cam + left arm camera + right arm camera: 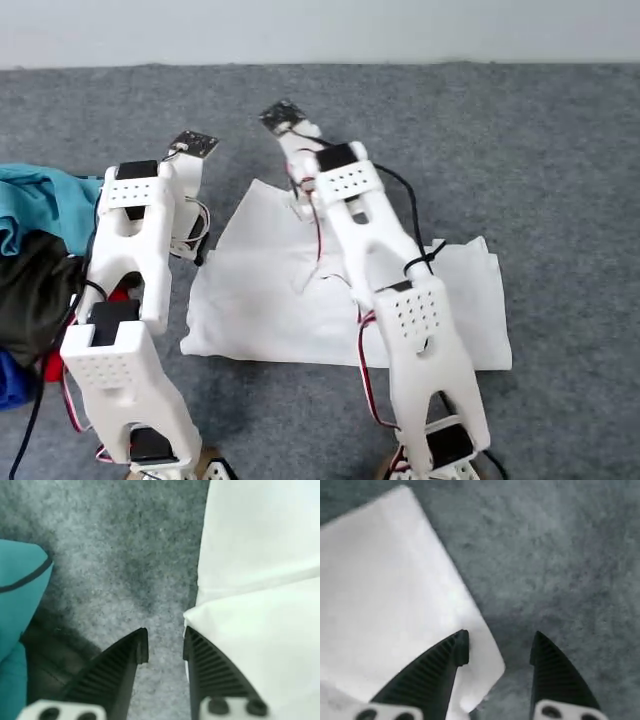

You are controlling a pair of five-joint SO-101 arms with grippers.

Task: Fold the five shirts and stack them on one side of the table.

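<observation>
Shirt [250, 300] in white; left gripper [165, 647], right gripper [500, 647] agape at its edges

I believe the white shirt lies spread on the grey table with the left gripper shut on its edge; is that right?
Not quite: the left gripper is open and holds nothing, its jaws apart beside the white shirt, as the left wrist view shows. The shirt does lie spread on the grey table.
</observation>
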